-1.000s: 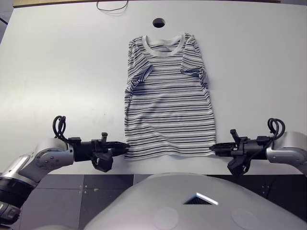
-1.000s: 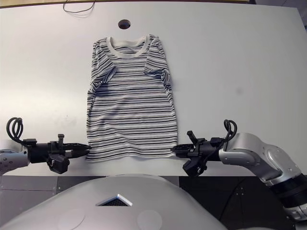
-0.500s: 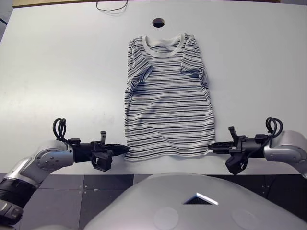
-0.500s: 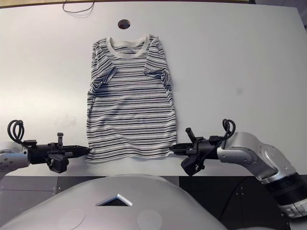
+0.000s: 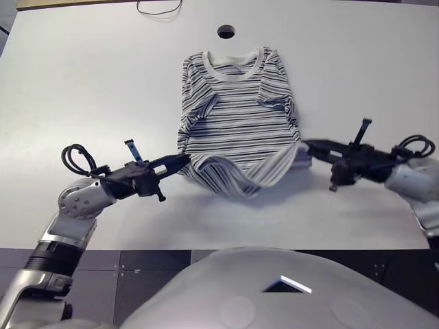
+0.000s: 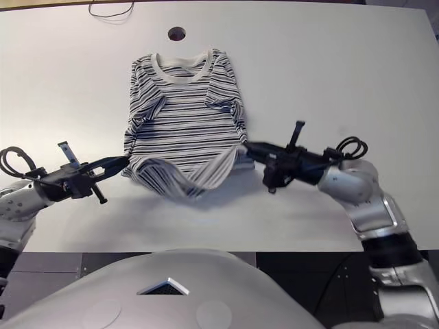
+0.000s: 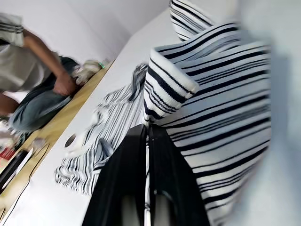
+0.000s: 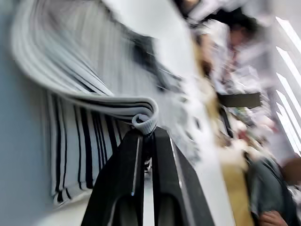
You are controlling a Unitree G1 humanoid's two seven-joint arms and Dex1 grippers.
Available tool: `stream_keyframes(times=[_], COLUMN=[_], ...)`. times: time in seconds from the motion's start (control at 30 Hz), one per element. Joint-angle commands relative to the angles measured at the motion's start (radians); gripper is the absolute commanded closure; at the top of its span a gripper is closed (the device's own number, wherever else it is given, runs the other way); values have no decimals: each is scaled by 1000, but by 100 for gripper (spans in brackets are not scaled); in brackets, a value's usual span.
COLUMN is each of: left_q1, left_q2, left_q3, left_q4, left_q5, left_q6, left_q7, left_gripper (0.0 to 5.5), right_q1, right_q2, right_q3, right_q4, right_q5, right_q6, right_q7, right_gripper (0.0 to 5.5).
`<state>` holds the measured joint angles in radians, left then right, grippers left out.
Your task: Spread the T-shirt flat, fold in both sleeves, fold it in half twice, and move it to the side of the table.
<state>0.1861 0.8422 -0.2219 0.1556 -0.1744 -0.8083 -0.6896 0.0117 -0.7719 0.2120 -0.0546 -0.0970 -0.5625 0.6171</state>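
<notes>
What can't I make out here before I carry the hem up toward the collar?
- Head views: the T-shirt's lifted hem sags and hides the table and the cloth beneath it.
- Left wrist view: bunched cloth covers the left pincer's tips, so its bite depth is unclear.
- Right wrist view: the rolled hem edge sits over the right pincer's tips, so its bite depth is unclear too.

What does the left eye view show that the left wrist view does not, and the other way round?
Left eye view: the right end effector holding the T-shirt's right hem corner, the hem sagging between both, and a cable at the table's far edge. Left wrist view: up close, the hem corner pinched between dark fingers. Both: the left end effector, the T-shirt and the table's round hole.
</notes>
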Motion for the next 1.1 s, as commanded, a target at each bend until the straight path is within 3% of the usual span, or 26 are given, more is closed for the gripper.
stream_keyframes(times=[0.03,0.2,0.4,0.77,0.9,1.1], left_q1=[-122,-346,-597,-794,-804,-847], left_q2=[-97,-215,-316,-386,-418,-458], left_q3=[26,65,97,55,75,157], left_q4=[127,366,648,999,1050,1096], left_q5=[91,174,228,392,377,308], left_q6=[20,50,91,152,162,221], left_q7=[48,145,242,395,391,394], left_gripper=[538,538,538,538,480,379], right_q1=[-160,-394,-578,-780,-834,-895], right_q2=[142,290,350,446,483,513], right_q3=[3,8,40,95,109,126], right_q4=[179,474,806,1153,1234,1328], right_q5=[-86,-209,-328,-403,-413,-427], right_q6=[17,31,6,10,35,112], right_q7=[-116,-306,-480,-639,-671,-695], right_gripper=[539,539,539,539,540,425])
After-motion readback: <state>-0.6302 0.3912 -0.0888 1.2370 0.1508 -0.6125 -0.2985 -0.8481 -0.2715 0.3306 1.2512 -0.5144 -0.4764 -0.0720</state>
